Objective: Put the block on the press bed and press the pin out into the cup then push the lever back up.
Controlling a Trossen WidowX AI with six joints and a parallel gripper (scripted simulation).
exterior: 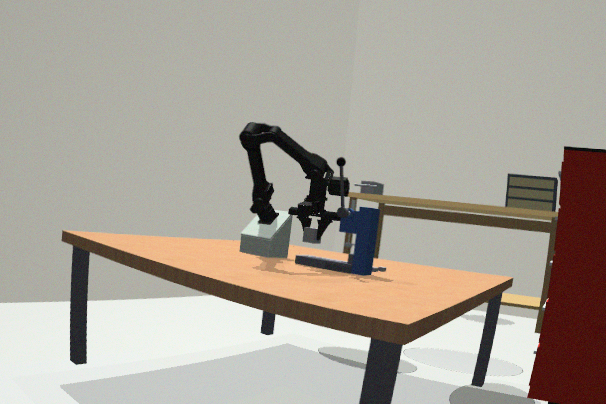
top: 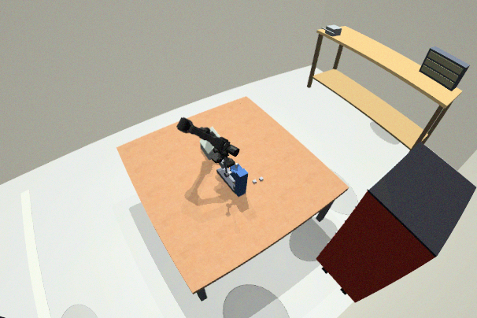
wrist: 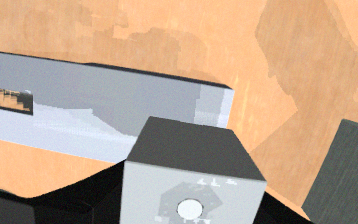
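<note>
My claw [top: 229, 164] [exterior: 314, 235] is pinching the grey block [exterior: 311, 235] [wrist: 192, 192] above the bed [top: 225, 178] [exterior: 322, 263] [wrist: 100, 107] | pin [wrist: 190, 208] is showing in block | lever [exterior: 342, 185] is standing upright | placing, pressing, releasing are remaining

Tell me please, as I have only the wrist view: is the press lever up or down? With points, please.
Observer: Up. The lever [top: 226, 167] [exterior: 342, 187] stands nearly upright in the exterior view.
Operator: Thank you. Does the block already touch the bed?
Observer: No. From the side, the block [exterior: 311, 235] [wrist: 142, 190] hangs in the tool [top: 223, 160] [exterior: 312, 234] [wrist: 192, 200], with a visible gap above the bed [top: 223, 175] [exterior: 322, 263] [wrist: 60, 80].
Operator: And where is the upright frame?
Observer: The blue frame [top: 241, 183] [exterior: 367, 240] rises at one end of the bed; the block is nearer the other end.
</note>
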